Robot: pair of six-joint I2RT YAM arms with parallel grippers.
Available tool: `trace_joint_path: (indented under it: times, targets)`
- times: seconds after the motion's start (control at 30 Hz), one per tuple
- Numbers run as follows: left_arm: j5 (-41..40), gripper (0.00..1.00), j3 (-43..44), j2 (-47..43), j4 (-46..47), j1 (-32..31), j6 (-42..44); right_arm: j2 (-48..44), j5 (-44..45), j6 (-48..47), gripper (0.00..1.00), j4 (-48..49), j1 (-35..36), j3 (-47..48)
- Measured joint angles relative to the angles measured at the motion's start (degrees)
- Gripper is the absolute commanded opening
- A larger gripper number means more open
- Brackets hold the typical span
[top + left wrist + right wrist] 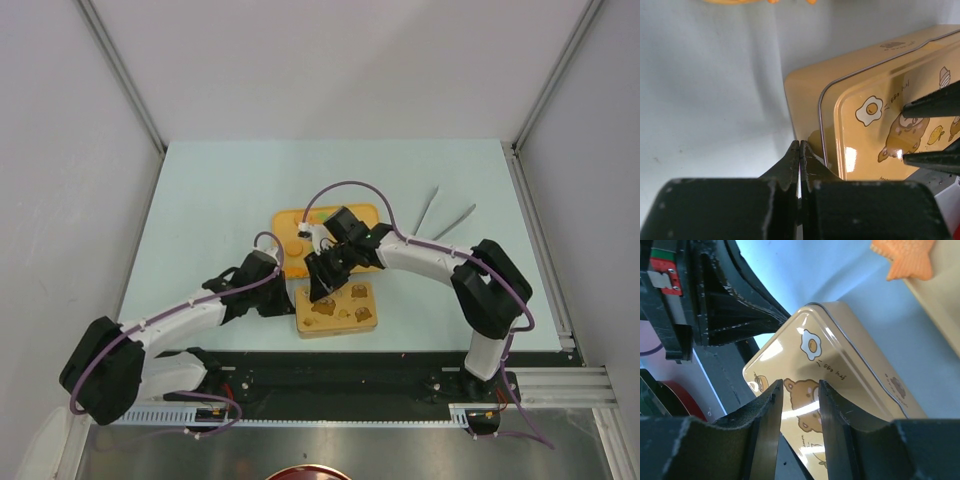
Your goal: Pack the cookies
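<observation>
A yellow tin [337, 308] with a bear print lies near the table's front edge, its lid on. Cookies show behind the tin. My left gripper [800, 145] is shut with nothing between its fingers, and its tips rest against the tin's [875, 90] left corner. From the top view that gripper [292, 294] sits at the tin's left edge. My right gripper [799, 387] hangs open just over the printed lid [850, 370], with only the lid showing through the gap. Its fingers [935, 105] reach in from the right in the left wrist view.
An orange tray [290, 222] lies behind the tin, partly covered by the right arm. A crinkled orange piece [905, 262] sits by the tray's edge. Two metal tongs [455, 222] lie at the back right. Grey walls close in both sides.
</observation>
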Motion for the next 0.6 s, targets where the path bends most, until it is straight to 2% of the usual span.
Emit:
trace_joint_path:
  times: [0.6]
  targets:
    - [-0.4, 0.01, 0.0, 0.9, 0.5, -0.2, 0.0, 2.6, -2.3, 1.0, 0.40, 3.0, 2.3, 0.0]
